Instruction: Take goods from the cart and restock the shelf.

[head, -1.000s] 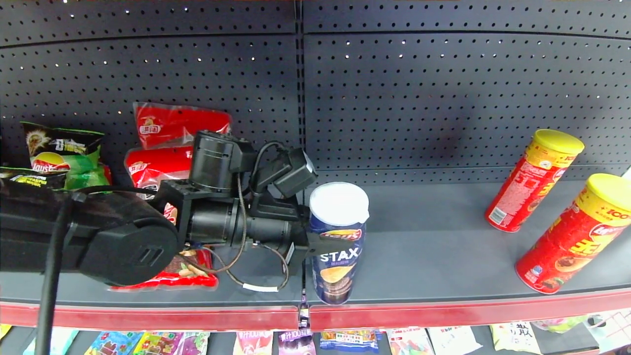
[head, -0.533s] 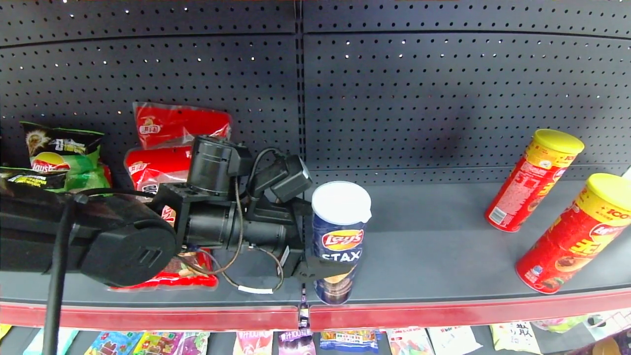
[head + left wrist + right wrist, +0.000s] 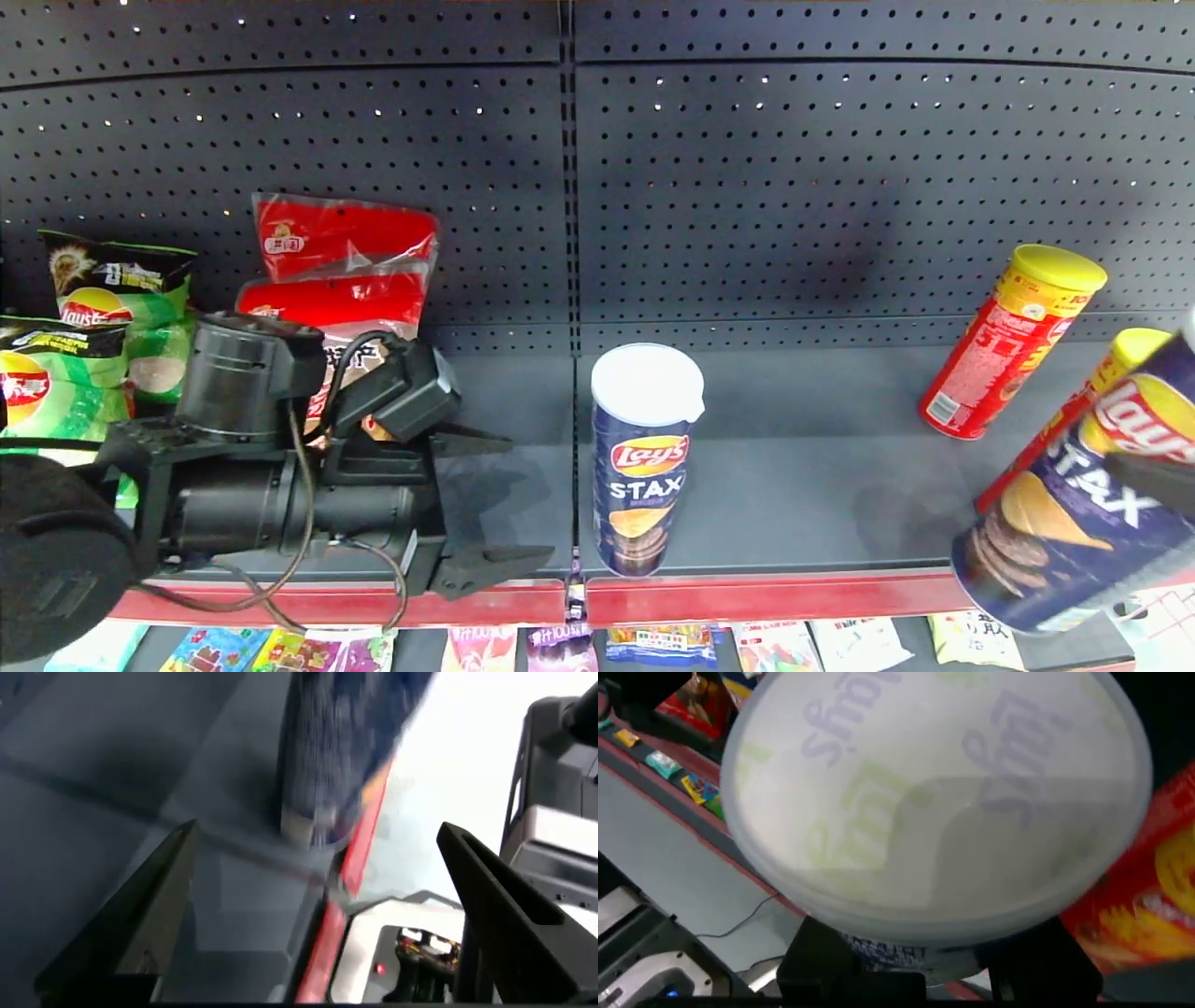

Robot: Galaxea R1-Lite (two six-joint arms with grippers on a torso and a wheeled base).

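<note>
Nearest us on the right, the right gripper [image 3: 924,957] is clamped around a second blue can [image 3: 1064,532], which hangs tilted just off the red front lip of the shelf [image 3: 822,467] (one dark finger lies across the label). On the near left, the left gripper [image 3: 528,498] hangs at the front edge, jaws spread wide and holding nothing. Just right of it, the first blue can [image 3: 644,457] stands upright, untouched. Farther back on the right stands a red can [image 3: 1013,341]. We judge a placement is under way. Next we need to straighten that can and set it on the bare deck between.
</note>
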